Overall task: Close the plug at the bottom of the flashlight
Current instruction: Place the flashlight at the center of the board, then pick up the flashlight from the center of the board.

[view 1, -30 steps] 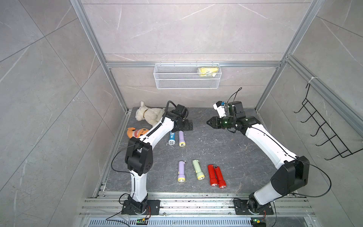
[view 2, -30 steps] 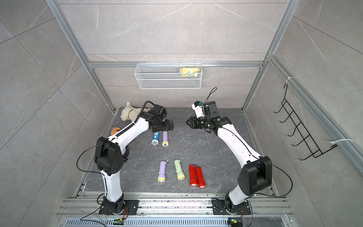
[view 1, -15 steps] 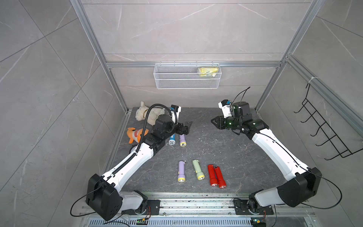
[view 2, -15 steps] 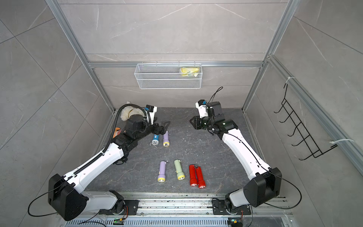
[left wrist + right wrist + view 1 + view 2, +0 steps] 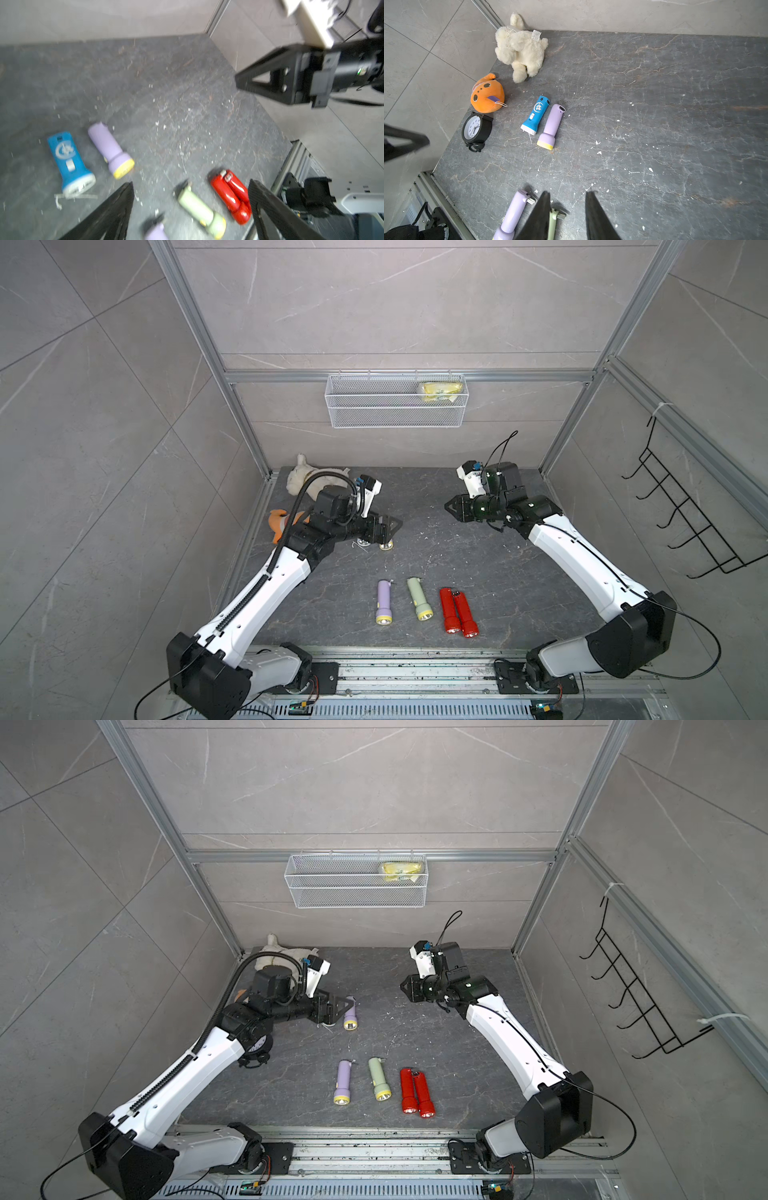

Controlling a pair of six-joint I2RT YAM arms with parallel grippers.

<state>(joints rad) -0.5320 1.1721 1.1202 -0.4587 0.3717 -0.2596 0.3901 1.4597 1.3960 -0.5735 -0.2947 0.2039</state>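
Lilac flashlight [image 5: 383, 601] and green flashlight [image 5: 419, 605] lie in the front row, prongs [image 5: 530, 200] out, well apart from me. My left gripper [image 5: 390, 526] hangs wide, my right gripper [image 5: 449, 506] narrower, both empty. Approach step, I judge: next, reach down to one.

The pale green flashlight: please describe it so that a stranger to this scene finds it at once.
On the dark table, behind the metal rail at its front edge, four flashlights lie in a row. The pale green flashlight is second from the robot's left, between a lilac flashlight and two red flashlights; it alone is green.
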